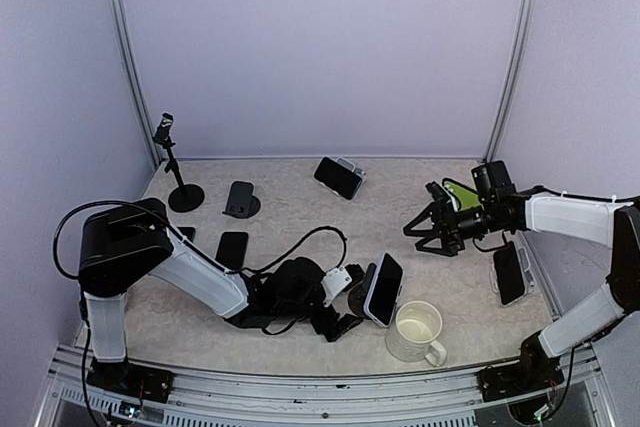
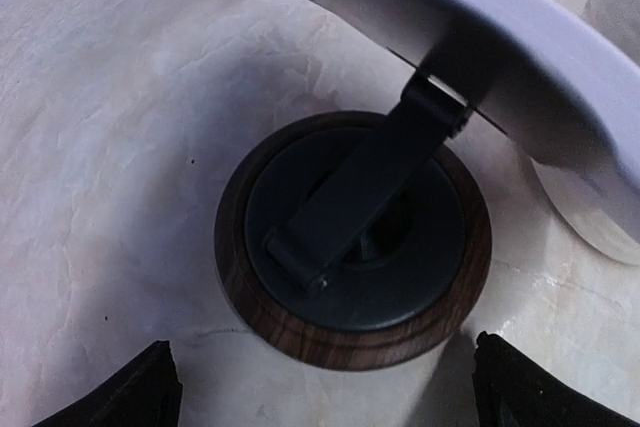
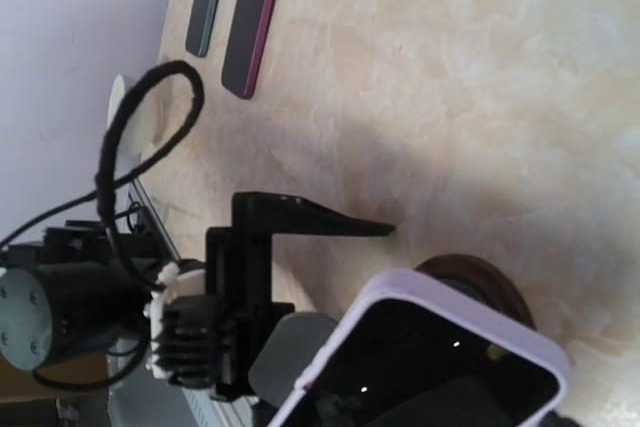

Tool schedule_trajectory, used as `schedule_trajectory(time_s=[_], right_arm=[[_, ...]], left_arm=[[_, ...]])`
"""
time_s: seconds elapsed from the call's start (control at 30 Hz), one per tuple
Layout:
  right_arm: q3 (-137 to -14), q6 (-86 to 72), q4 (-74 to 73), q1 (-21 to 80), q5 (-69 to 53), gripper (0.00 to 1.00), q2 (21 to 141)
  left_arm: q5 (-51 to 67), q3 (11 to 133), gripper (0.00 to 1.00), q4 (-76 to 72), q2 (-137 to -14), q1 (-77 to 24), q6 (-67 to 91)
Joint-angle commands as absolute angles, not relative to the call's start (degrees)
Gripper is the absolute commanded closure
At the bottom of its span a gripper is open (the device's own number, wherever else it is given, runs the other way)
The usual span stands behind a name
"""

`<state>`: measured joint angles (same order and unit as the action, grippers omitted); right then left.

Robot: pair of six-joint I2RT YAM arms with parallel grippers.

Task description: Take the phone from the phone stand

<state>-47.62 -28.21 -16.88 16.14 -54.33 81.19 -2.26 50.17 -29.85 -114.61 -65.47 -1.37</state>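
Observation:
The phone [image 1: 384, 289] in a lavender case leans upright on the phone stand, whose round wood-rimmed base [image 1: 357, 300] rests on the table. In the left wrist view the stand's base [image 2: 352, 247] and its dark hinged arm fill the middle, and the phone's edge [image 2: 500, 17] crosses above. My left gripper [image 2: 330, 402] is open, low at the table, with one fingertip on each side of the base and apart from it. My right gripper [image 1: 425, 227] hangs open in the air to the phone's right, empty. The right wrist view shows the phone's screen [image 3: 430, 357].
A cream mug [image 1: 415, 332] stands just right of the phone. A second phone on a stand [image 1: 338, 177], an empty stand [image 1: 240, 200] and a small tripod [image 1: 175, 172] are at the back. A flat phone [image 1: 231, 249] lies left; another phone [image 1: 508, 272] sits at the right edge.

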Motion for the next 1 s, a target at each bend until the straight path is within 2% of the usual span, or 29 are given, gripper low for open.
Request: schedule_trajectory(time_s=[0.0, 0.33, 0.7, 0.97], right_arm=[[-48.4, -27.9, -17.6, 14.1, -56.6, 0.05, 81.4], [-51.0, -23.9, -20.8, 12.9, -55.8, 0.05, 84.1], [-52.0, -20.6, -22.4, 12.8, -53.8, 0.06, 85.5], [-53.7, -17.2, -24.1, 12.9, -52.4, 0.06, 87.0]], left_arm=[[-5.1, 53.1, 0.01, -31.2, -118.4, -65.7, -1.9], [-3.6, 55.1, 0.03, -31.2, -120.9, -58.1, 2.8], [0.9, 64.6, 0.03, -26.4, -125.3, -52.5, 3.2], [9.8, 54.5, 0.02, -31.3, -118.6, -53.8, -5.6]])
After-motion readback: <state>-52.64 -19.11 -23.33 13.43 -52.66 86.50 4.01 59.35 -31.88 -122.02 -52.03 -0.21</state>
